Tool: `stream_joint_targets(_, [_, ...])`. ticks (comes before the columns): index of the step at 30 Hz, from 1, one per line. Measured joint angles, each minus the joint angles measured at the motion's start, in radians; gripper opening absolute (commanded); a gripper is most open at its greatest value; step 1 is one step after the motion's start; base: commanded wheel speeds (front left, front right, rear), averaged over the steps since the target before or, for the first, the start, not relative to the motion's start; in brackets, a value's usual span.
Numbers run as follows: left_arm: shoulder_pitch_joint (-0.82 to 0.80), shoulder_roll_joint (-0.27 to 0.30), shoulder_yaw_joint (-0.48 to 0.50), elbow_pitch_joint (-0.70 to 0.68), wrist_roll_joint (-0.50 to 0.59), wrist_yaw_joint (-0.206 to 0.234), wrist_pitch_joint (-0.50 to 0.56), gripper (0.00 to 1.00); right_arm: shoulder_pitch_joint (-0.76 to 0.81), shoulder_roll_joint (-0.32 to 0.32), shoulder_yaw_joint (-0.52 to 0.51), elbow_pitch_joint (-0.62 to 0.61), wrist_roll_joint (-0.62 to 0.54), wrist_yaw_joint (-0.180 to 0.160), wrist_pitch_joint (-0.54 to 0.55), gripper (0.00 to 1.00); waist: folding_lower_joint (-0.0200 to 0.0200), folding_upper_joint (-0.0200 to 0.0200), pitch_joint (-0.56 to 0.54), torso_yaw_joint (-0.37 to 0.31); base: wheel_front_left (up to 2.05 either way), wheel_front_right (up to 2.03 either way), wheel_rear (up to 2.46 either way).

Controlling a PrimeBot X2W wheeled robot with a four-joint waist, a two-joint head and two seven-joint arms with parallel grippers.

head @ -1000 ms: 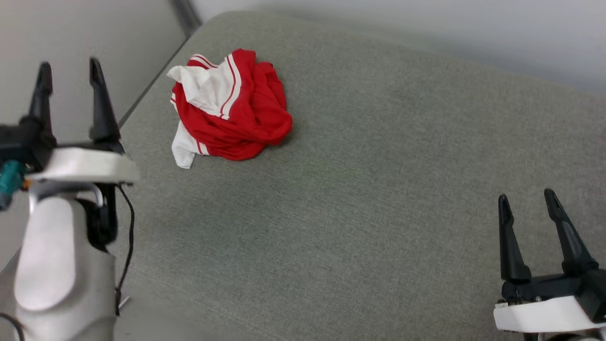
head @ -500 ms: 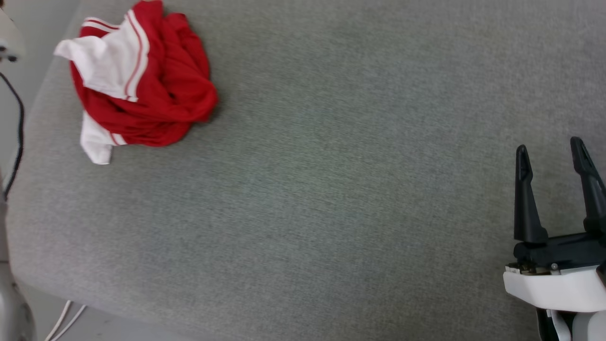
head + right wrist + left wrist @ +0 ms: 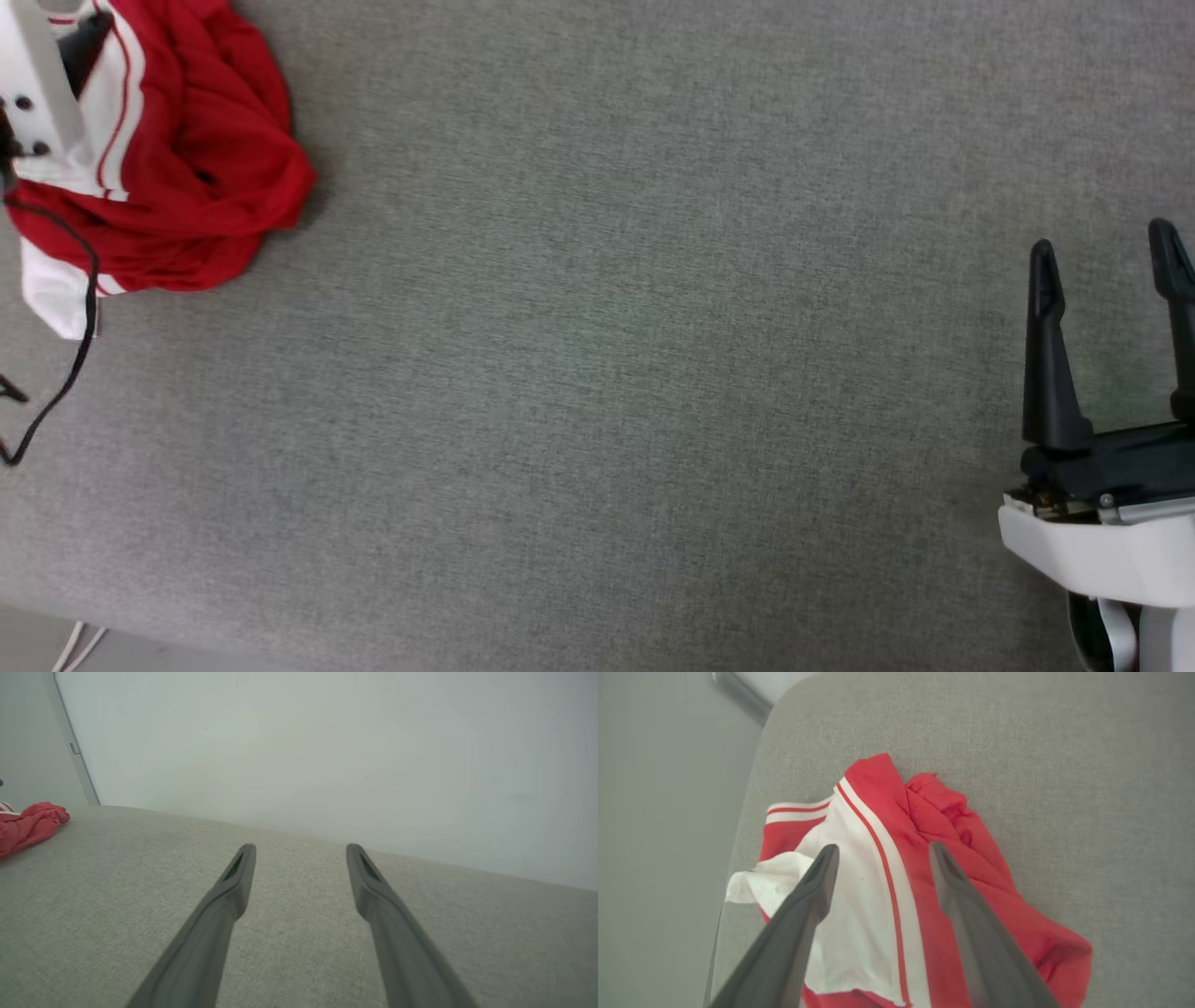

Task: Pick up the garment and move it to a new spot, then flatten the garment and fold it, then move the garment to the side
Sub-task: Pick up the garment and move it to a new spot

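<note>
Left claw (image 3: 883, 848) over crumpled red-white garment (image 3: 952, 826)

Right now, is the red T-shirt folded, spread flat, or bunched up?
Bunched up. The T-shirt lies in a crumpled heap on the grey cushion, red body rumpled, one white sleeve twisted on top.

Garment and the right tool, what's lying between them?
Nothing: in the head view, bare grey upholstery runs from the garment to the right tool.

Left gripper (image 3: 882, 848) and right gripper (image 3: 1102, 238) both hold fingers (image 3: 224, 905) spread apart.
</note>
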Motion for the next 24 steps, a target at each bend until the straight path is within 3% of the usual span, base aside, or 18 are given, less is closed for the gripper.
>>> stream_joint_targets(7, [0.045, 0.098, -0.174, -0.063, -0.155, 0.000, 0.250, 1.00, -0.015, 0.000, 0.011, -0.007, -0.013, 0.000, 0.000, 1.00, 0.0000, -0.0001, 0.044, -0.024, 0.00, 0.00, 0.00])
stream_joint_targets(16, [0.061, 0.119, -0.292, -0.051, -0.205, 0.002, 0.249, 1.00, -0.032, 0.000, 0.032, 0.006, -0.011, 0.000, 0.000, 1.00, -0.0001, 0.0000, 0.069, -0.049, 0.00, 0.00, 0.00])
stream_joint_targets(17, [0.060, 0.119, -0.301, -0.048, -0.212, 0.005, 0.245, 0.63, -0.034, 0.000, 0.033, 0.009, -0.009, 0.000, 0.000, 1.00, -0.0001, -0.0001, 0.067, -0.050, 0.00, 0.00, 0.00])
stream_joint_targets(18, [0.060, 0.121, -0.310, -0.045, -0.217, 0.005, 0.238, 0.00, -0.036, 0.000, 0.033, 0.011, -0.003, 0.000, 0.000, 1.00, -0.0001, 0.0000, 0.065, -0.051, 0.00, 0.00, 0.00])
stream_joint_targets(24, [0.054, 0.124, -0.353, -0.025, -0.242, 0.000, 0.179, 0.00, -0.041, 0.000, 0.035, 0.028, 0.022, 0.000, 0.000, 1.00, -0.0001, 0.0000, 0.029, -0.049, 0.00, 0.00, 0.00])
